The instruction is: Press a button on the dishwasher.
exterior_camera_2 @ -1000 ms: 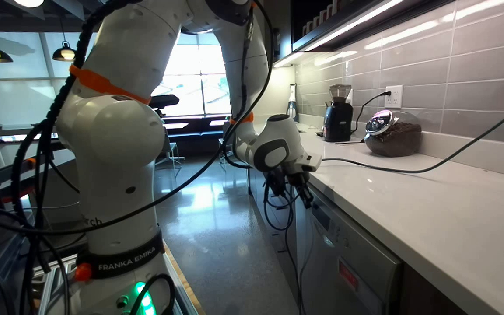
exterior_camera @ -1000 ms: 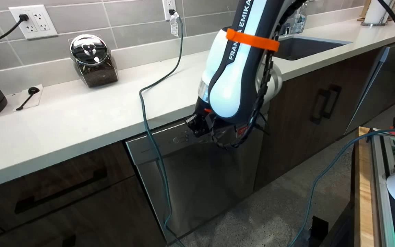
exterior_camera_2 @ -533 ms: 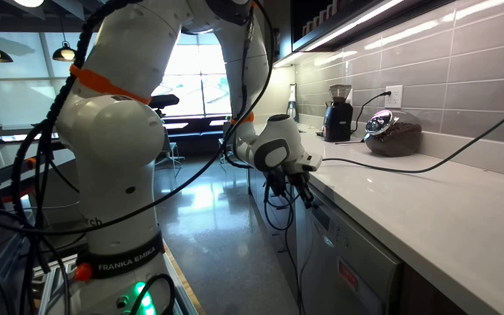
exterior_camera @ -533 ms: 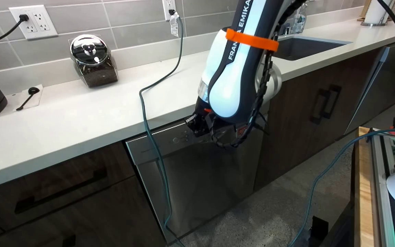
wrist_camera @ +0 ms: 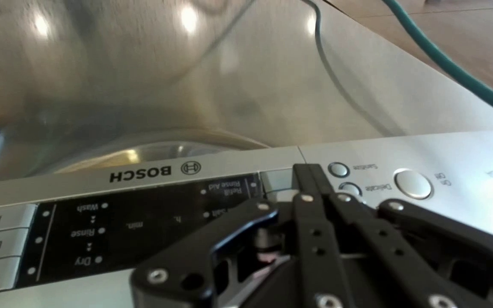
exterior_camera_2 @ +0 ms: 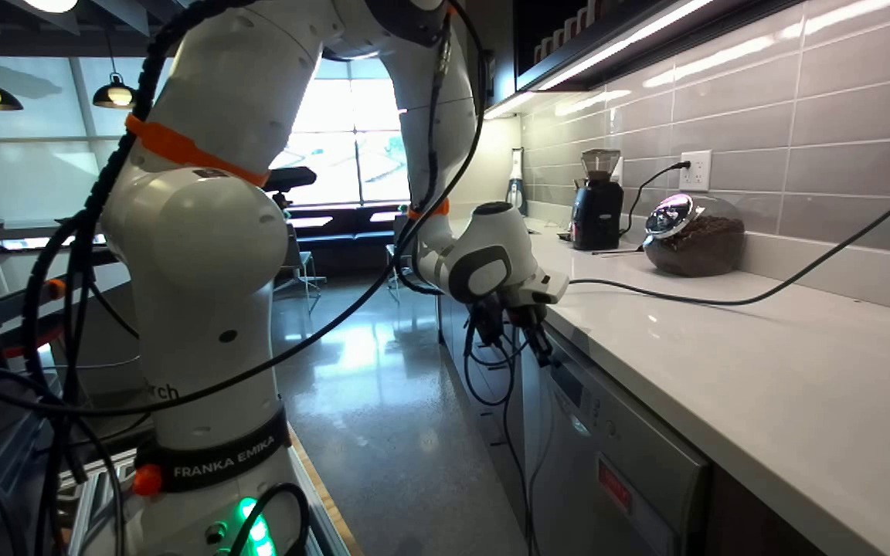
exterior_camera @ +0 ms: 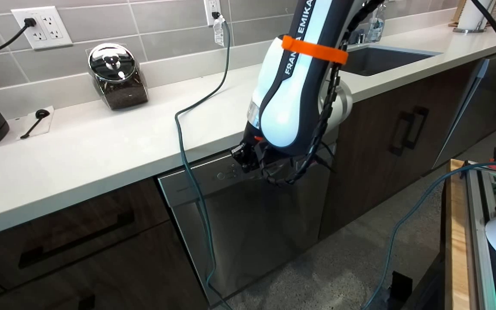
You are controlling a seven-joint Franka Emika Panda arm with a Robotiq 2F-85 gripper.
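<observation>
Dishwasher [exterior_camera: 269,219] built in under worktop [exterior_camera: 144,129], btwn dark wood cabs [exterior_camera: 373,172], steel front. Its ctrl strip [wrist_camera: 464,162] has dark display [wrist_camera: 156,218] & round On/Off btn [wrist_camera: 413,184]. Gripper [wrist_camera: 309,171]: fingers pressed tog., tips in front of small rect. btns [wrist_camera: 277,179] just beside display; can't tell if touching. Green cable [exterior_camera: 179,129] crosses worktop, hangs in front of dishwasher. On worktop: jar [exterior_camera: 119,82] w/ dark contents; in an exterior view, blk grinder [exterior_camera_2: 598,212] beyond it.

Gripper [exterior_camera: 244,164] at the dishwasher [exterior_camera: 265,224]

It hangs before the top strip [exterior_camera: 212,178], just below the front edge of the counter [exterior_camera: 101,135]; contact is unclear. A jar [exterior_camera: 119,82] stands near the back edge; a cord [exterior_camera: 181,140] hangs over the front.
</observation>
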